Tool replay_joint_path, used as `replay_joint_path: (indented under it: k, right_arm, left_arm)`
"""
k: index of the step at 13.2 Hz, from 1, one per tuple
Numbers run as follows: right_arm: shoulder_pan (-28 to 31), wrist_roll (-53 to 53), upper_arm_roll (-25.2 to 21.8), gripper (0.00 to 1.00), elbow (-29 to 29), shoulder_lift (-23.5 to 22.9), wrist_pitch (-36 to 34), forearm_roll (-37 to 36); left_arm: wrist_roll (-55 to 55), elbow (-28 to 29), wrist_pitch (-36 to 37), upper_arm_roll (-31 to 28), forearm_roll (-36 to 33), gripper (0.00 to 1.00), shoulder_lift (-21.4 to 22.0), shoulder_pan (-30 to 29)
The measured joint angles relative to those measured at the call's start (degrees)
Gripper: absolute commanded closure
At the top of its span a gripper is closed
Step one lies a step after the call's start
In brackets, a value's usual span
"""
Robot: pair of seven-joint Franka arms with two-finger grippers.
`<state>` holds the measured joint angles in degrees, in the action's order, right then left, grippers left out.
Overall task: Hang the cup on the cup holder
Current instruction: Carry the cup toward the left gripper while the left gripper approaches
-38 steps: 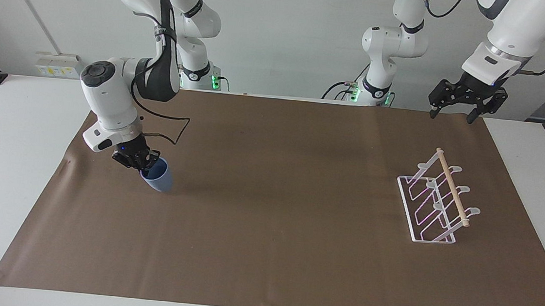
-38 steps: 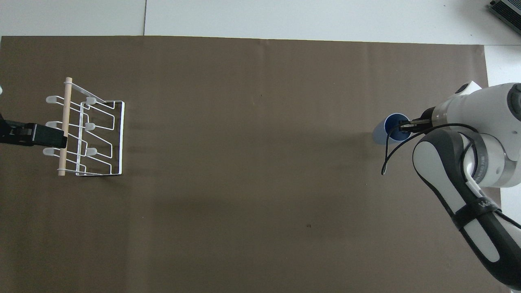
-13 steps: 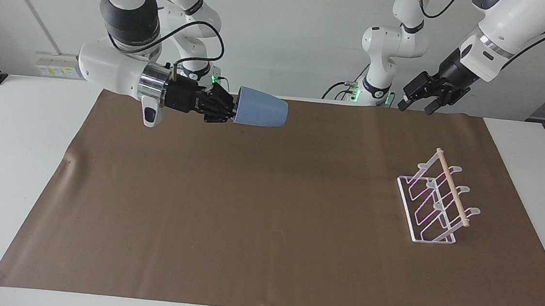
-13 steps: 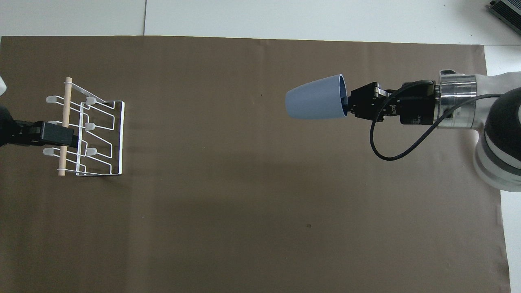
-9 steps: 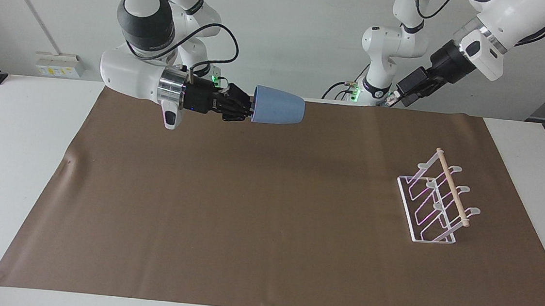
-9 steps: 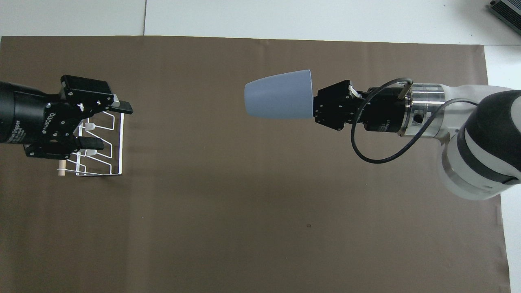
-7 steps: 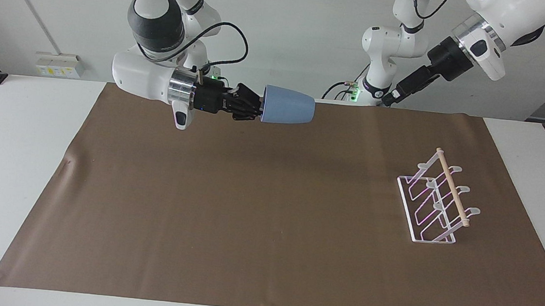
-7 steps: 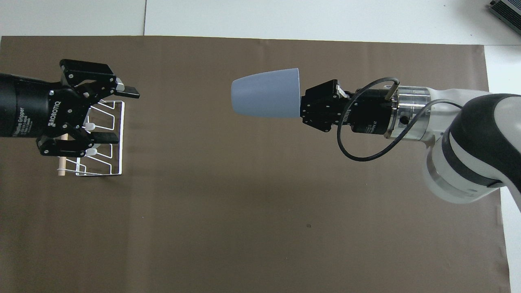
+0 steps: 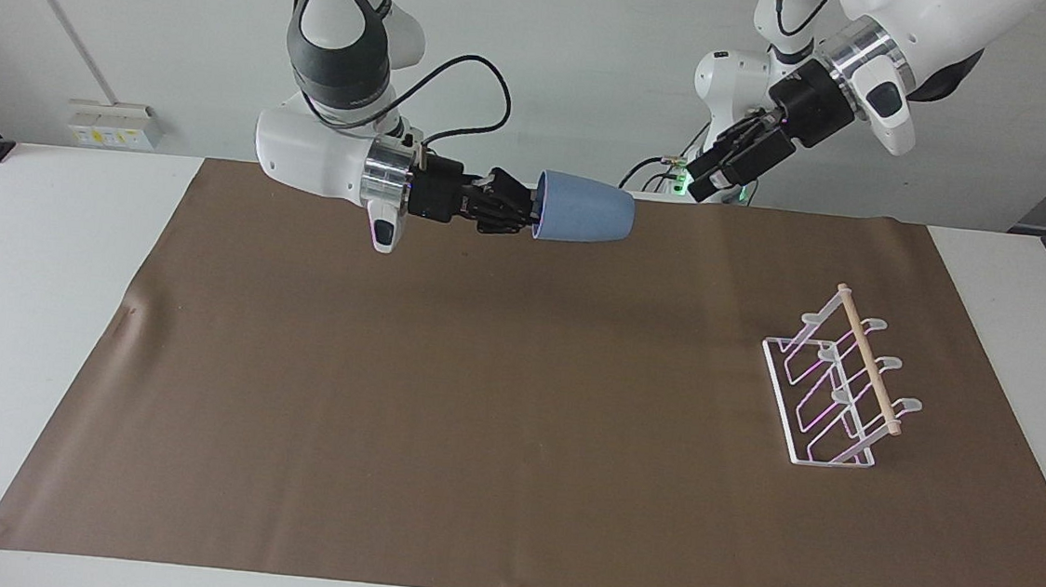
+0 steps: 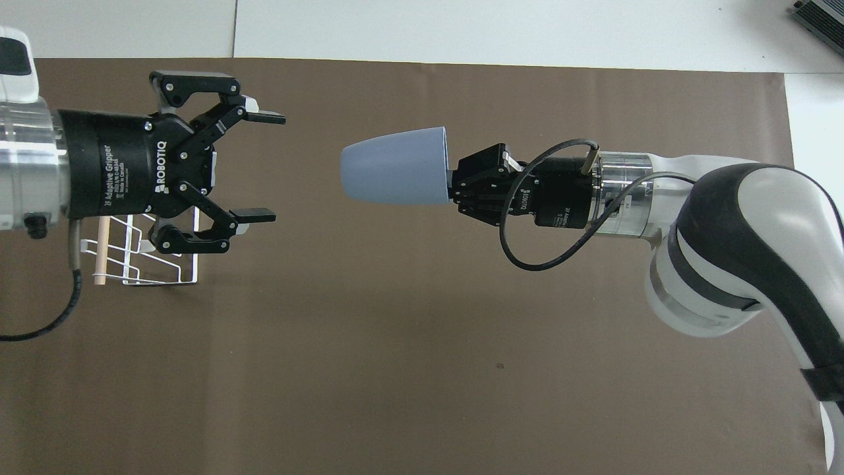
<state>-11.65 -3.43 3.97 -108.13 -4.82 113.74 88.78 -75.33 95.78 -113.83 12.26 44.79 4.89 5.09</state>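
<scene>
The cup holder (image 9: 869, 360) stands alone on the counter (image 9: 508, 479) in the lower right of the facing frame, well apart from both arms. It is a light wire rack. When the cup arrives, a mouth that meets a loop off-centre would likely shove or tip the rack rather than slide on.

Higher in the frame, at upper centre, the cup (image 9: 584, 209) hangs on its side in the air over the counter's upper edge. The right gripper (image 9: 530, 208) has its jaws pinched tight on the rim wall, and the cup's base points toward the left gripper (image 9: 705, 179). That is a thin hold on one edge only, so a nudge at the base could swing the cup around the pinch or pull it loose.

The left gripper sits just up and right of the cup, clear of it, with its jaws spread as wide as they go and nothing in them. In the overhead frame that spread looks only slightly wider than the cup. This reads as a handover about to happen, and it has these risks:
- A small misalignment would put a fingertip against the base.
- Closing on the tapered wall could squeeze the cup out toward its wide end.
- An early release by the right jaws would drop it to roll on the counter.
</scene>
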Motion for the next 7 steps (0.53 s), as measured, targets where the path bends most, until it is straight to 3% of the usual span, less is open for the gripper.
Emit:
replay_joint_path:
  k: [7]
  right_arm:
    - [-1.03, 1.42, 0.00, 1.00, -0.32, 0.00, 0.00, 0.00]
  left_arm:
    - [-13.45, 3.81, -6.77, 3.72, 0.07, 0.00, 0.78, 1.28]
